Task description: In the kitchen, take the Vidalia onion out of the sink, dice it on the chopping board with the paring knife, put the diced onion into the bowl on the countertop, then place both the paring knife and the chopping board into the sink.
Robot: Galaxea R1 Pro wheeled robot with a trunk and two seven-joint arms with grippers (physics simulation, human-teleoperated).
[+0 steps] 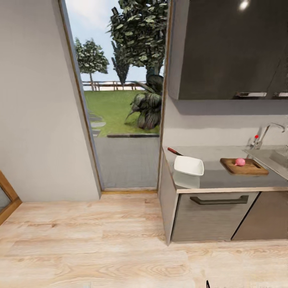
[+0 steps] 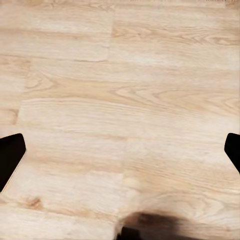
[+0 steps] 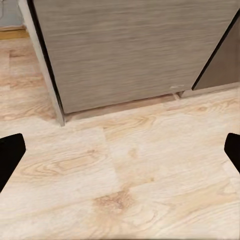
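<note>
In the head view the grey countertop (image 1: 224,178) stands ahead on the right. A white squarish bowl (image 1: 188,165) sits near its left end, and the paring knife's red-and-black handle (image 1: 174,151) pokes out behind it. The brown chopping board (image 1: 250,168) lies further right with a small pink round onion (image 1: 240,161) on it. The steel sink (image 1: 280,157) and chrome faucet (image 1: 273,130) are at the right edge. My left gripper (image 2: 120,155) hangs open over bare wood floor. My right gripper (image 3: 120,155) is open too, low above the floor in front of the cabinet base.
An open doorway (image 1: 120,100) to a garden lies straight ahead, left of the counter's end panel (image 1: 167,200). A dark upper cabinet (image 1: 228,48) hangs over the counter. A lower drawer with a dark handle (image 1: 219,200) faces me. Light wood floor (image 1: 80,240) stretches between.
</note>
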